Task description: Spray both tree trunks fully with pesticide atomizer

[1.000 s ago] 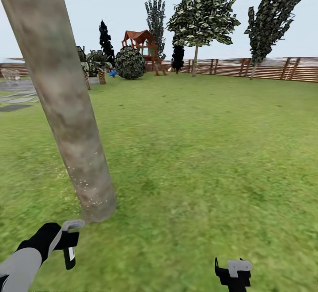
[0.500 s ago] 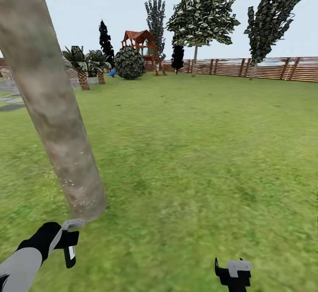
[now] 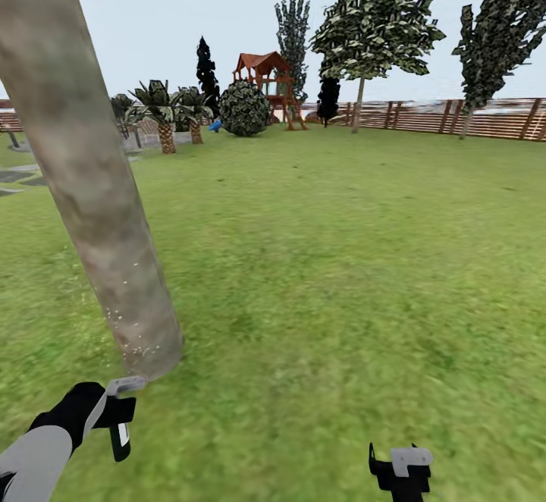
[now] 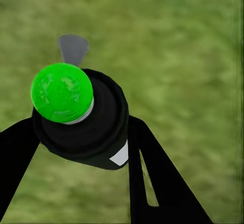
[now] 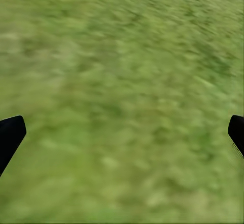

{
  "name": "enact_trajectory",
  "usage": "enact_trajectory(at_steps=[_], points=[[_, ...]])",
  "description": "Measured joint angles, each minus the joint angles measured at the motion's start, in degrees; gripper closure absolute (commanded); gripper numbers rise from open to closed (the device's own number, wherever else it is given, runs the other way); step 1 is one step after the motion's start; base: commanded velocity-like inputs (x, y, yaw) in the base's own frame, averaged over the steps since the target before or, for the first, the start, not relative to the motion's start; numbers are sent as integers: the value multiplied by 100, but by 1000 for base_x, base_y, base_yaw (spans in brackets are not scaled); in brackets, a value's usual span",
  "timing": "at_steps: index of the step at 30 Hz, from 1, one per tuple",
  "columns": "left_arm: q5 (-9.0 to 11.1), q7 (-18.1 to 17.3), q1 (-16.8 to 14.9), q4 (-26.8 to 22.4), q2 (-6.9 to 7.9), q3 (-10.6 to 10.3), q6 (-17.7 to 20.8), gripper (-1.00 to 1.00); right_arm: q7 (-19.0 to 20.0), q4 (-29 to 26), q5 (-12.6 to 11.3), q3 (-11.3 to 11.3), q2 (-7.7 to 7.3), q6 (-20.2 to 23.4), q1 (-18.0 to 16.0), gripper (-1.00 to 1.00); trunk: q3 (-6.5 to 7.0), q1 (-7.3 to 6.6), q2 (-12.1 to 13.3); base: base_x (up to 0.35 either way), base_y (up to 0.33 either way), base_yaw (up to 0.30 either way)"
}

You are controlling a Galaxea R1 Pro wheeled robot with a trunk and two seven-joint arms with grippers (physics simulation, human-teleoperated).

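Left arm (image 3: 34,456) low by the trunk (image 3: 98,206), jaws around the atomizer (image 4: 81,115); right jaws wide.

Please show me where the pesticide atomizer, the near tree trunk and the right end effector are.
pesticide atomizer (image 4: 81,117): left wrist view, dark body.
near tree trunk (image 3: 98,206): head view, mid trunk.
right end effector (image 5: 122,132): right wrist view, midway between fingertips.

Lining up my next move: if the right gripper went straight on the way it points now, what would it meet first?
Grass. The right gripper is open, and between its fingers the wrist view shows bare lawn, so it would probably meet the ground first; how far off is unclear.
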Motion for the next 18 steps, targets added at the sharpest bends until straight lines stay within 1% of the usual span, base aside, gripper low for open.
enact_trajectory(at_steps=[6, 8, 11, 18], points=[[0, -6, 0, 12, -9, 0, -5, 100, 6, 0, 0, 0, 0, 0, 0, -100, 0, 0, 0, 235, -186, 1], [-2, 14, 0, 3, -9, -1, -10, 100, 8, 0, 0, 0, 0, 0, 0, -100, 0, 2, 0, 70, -254, 29], [-1, 26, 1, -6, -8, 8, -9, 100, 6, 1, 0, -1, 0, 0, -1, -100, 0, 2, 0, 14, -270, 207], [-1, 19, 2, -8, -4, 18, -15, 100, 9, 1, 0, -1, 1, 0, -1, -100, 0, 2, 0, 10, -274, 274]])
